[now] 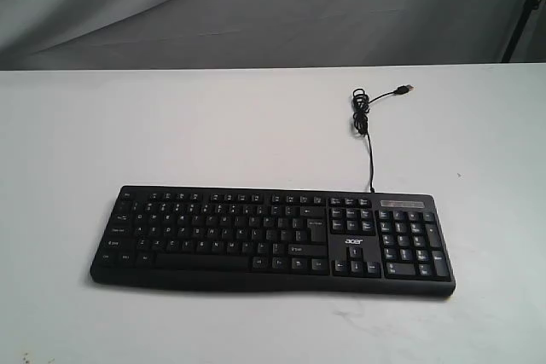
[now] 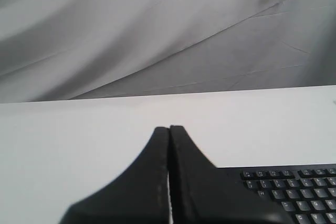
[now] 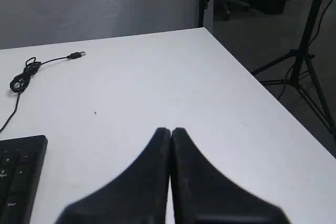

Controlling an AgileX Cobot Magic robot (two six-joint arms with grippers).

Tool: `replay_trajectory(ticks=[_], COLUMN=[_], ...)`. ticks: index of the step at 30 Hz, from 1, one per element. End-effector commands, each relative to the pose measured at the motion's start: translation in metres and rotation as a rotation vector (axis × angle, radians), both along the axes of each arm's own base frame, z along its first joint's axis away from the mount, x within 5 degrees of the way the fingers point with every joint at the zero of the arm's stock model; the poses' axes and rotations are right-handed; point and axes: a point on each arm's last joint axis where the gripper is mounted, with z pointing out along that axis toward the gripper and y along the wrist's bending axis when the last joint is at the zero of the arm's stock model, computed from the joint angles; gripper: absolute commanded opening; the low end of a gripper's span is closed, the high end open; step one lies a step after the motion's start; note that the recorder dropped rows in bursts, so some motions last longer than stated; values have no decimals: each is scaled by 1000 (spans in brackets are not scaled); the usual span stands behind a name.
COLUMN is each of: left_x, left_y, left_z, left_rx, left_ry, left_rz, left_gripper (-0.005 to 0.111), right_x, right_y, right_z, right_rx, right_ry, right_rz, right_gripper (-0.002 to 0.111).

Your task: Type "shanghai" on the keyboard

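Observation:
A wide black keyboard (image 1: 273, 240) with white legends and a number pad lies near the front of the white table (image 1: 213, 125). Its thin black cable (image 1: 368, 138) runs back to a coiled bundle and a loose USB plug (image 1: 404, 89). Neither arm shows in the exterior view. In the left wrist view my left gripper (image 2: 169, 128) is shut and empty, held above the table beside the keyboard's corner (image 2: 294, 190). In the right wrist view my right gripper (image 3: 170, 130) is shut and empty, over bare table beside the keyboard's end (image 3: 21, 177); the cable (image 3: 21, 80) lies beyond.
A grey cloth backdrop (image 1: 273, 6) hangs behind the table. In the right wrist view the table's side edge (image 3: 273, 98) drops to a dark floor where a black tripod (image 3: 302, 59) stands.

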Motion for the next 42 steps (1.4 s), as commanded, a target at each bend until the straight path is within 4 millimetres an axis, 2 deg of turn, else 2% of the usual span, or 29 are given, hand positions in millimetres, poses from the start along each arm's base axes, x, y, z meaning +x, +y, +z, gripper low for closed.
replay_trajectory(ticks=[1, 27, 30, 35, 42], left_x=[0, 0, 0, 0, 0], left_y=[0, 0, 0, 0, 0], left_z=[0, 0, 0, 0, 0], left_rx=[-4, -4, -4, -4, -4], left_ry=[-7, -7, -7, -7, -7], left_rz=[-7, -7, -7, -7, -7], left_gripper=[0, 0, 0, 0, 0], right_x=[0, 0, 1, 2, 1], right_y=[-1, -1, -1, -1, -1], right_z=[-1, -1, 6, 28, 37], right_rx=[-11, -11, -33, -59, -72], right_ry=[-2, -2, -80, -317, -418], right_rz=[-7, -7, -8, -8, -8], right_gripper=[0, 0, 0, 0, 0])
